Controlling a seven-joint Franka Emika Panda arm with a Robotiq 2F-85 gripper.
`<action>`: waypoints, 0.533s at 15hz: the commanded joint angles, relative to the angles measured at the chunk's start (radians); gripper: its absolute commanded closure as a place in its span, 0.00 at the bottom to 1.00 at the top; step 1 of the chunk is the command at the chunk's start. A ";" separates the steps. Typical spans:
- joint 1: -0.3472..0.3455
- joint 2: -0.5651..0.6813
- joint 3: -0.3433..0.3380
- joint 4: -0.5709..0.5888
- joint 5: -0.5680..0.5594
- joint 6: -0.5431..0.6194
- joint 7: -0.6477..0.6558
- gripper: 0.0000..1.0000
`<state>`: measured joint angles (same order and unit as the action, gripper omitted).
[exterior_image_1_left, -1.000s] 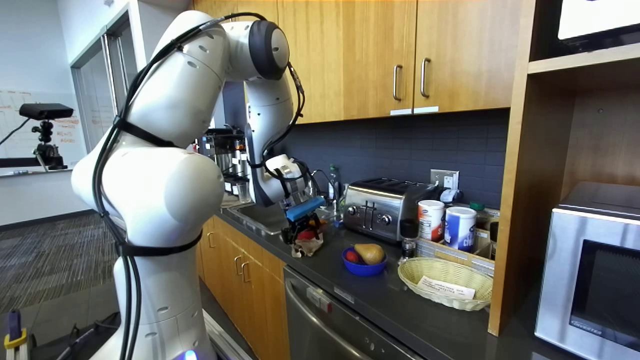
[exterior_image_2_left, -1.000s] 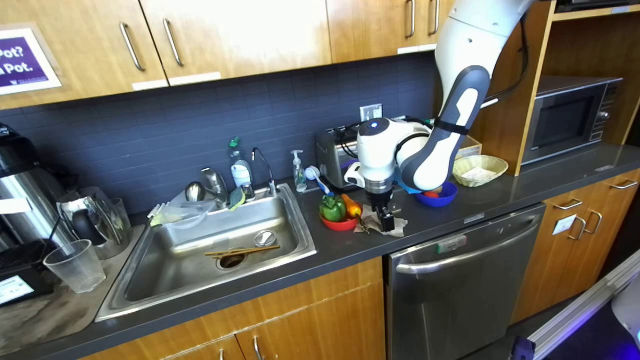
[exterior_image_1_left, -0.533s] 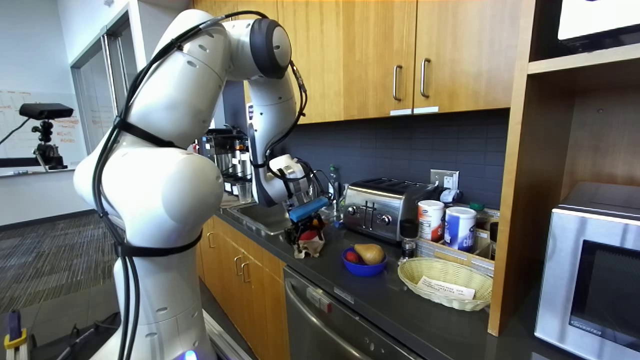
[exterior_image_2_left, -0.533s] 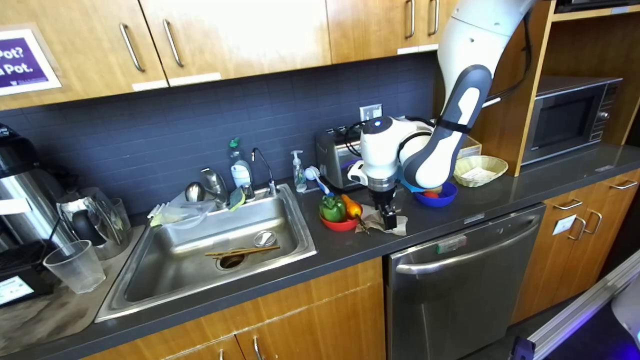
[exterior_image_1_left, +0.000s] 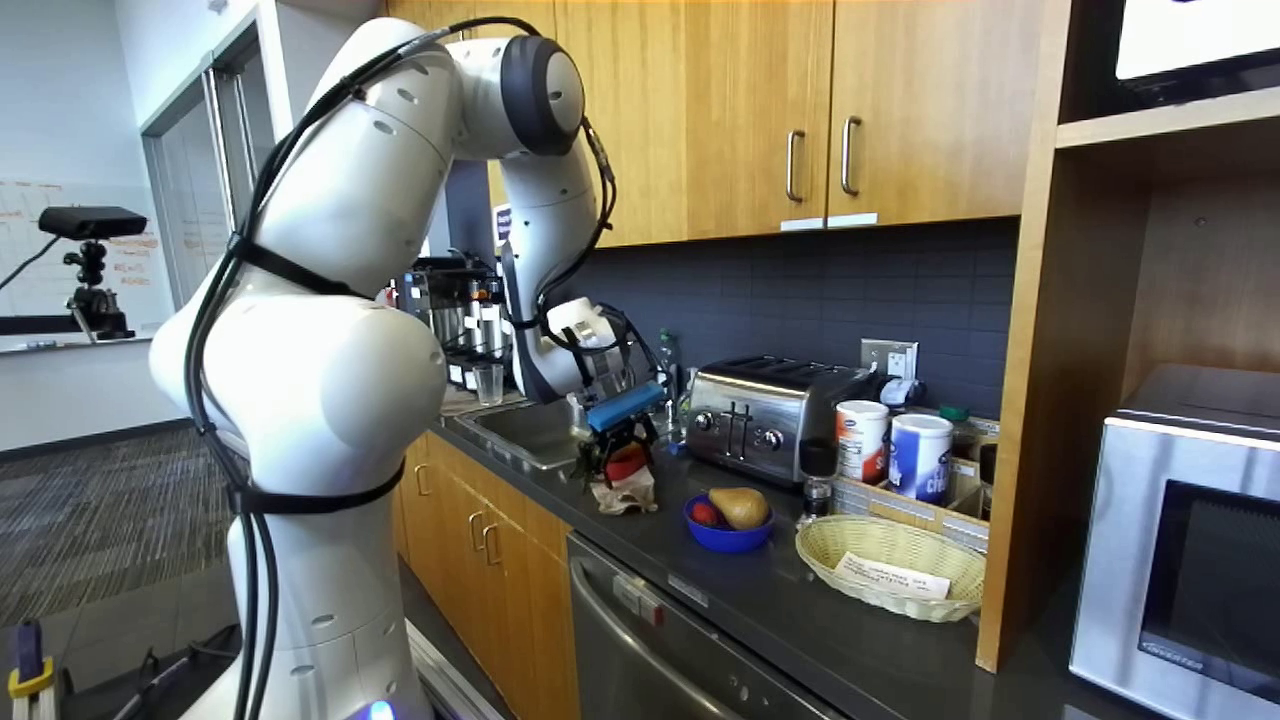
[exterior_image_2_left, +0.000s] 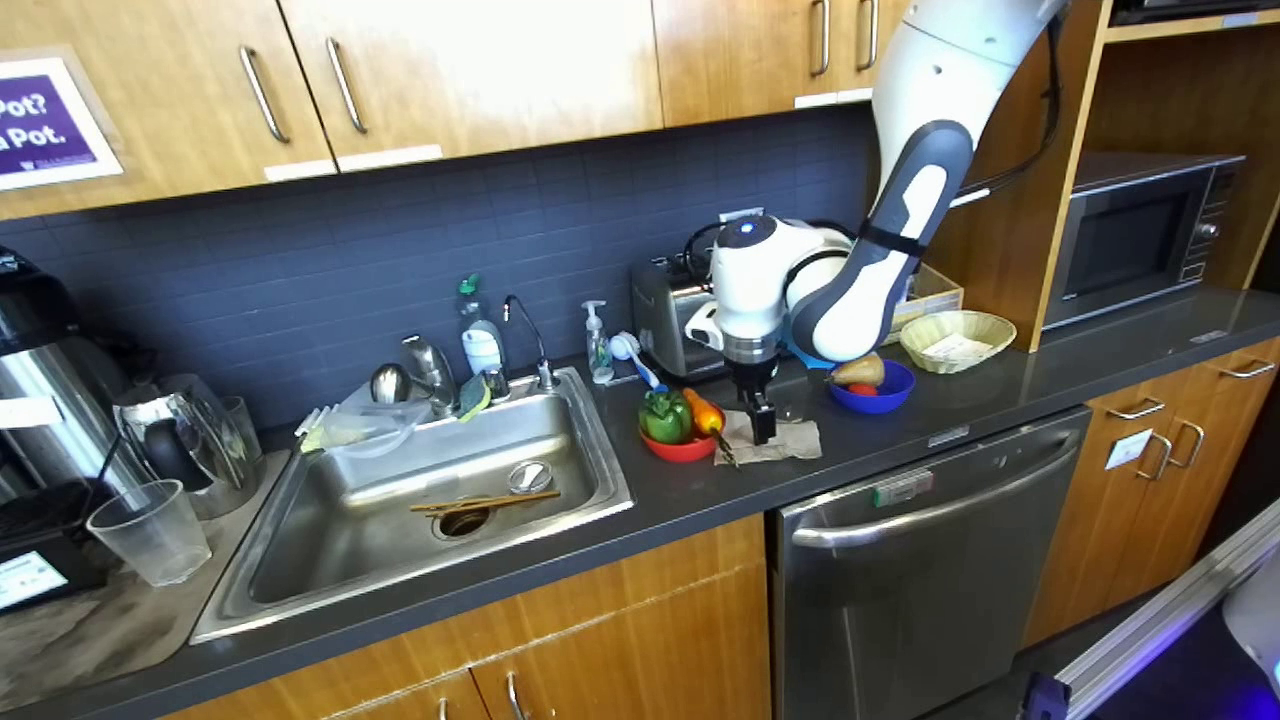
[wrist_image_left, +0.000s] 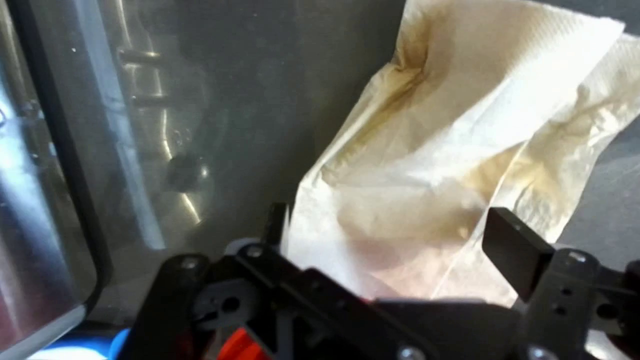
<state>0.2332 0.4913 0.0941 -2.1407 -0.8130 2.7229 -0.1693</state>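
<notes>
Gripper (wrist_image_left: 392, 230): jaws wide apart, nothing clamped that we can see; fingers (wrist_image_left: 517, 255) span the napkin (wrist_image_left: 425, 165) in the wrist view
Napkin: creased, stained, lying on the counter (exterior_image_2_left: 860, 435) just beside the red bowl (exterior_image_2_left: 682, 454); finger contact, we can't tell
Napkin progress: we'd call the gripper lined up over it; grip not made, no lift showing
Red bowl: green pepper (exterior_image_2_left: 665, 417) plus orange pepper (exterior_image_2_left: 703, 411), which leans out toward the napkin
Blue bowl (exterior_image_1_left: 728, 539): pear (exterior_image_1_left: 741, 508) and a red fruit (exterior_image_1_left: 705, 514), sitting apart from the napkin
Toaster (exterior_image_1_left: 755, 410): farther back, near the blue bowl
Sink (exterior_image_2_left: 604, 445): red bowl sits between it and the napkin
</notes>
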 joint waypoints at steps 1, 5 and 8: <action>-0.019 -0.039 0.015 0.004 0.052 -0.019 -0.017 0.00; -0.003 -0.083 -0.002 -0.012 0.074 -0.059 0.030 0.00; 0.006 -0.128 -0.013 -0.043 0.059 -0.085 0.082 0.00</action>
<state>0.2212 0.4368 0.0952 -2.1286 -0.7510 2.6692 -0.1397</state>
